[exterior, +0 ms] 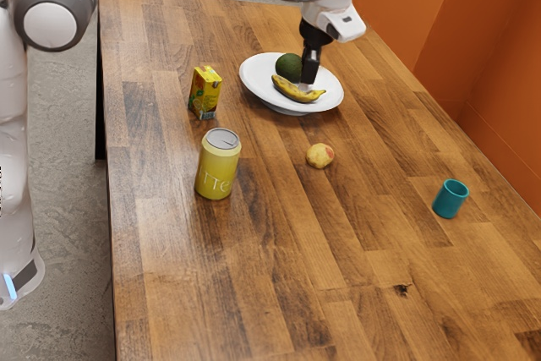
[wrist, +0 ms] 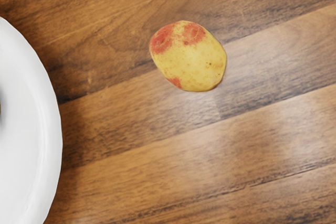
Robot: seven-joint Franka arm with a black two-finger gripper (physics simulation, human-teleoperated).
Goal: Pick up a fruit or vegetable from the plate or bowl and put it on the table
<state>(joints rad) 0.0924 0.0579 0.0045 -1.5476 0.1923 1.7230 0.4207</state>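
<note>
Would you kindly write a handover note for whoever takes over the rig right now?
Gripper: low over the plate, by the banana; I can't tell whether it is open or shut.
Things: banana and avocado on the plate; the red-and-yellow potato on the table beside it.
Done: one vegetable lies on the table, but whether it came off the plate I can't tell.
Left: if it did, probably just moving clear; otherwise, put the banana or avocado on the table.
</note>
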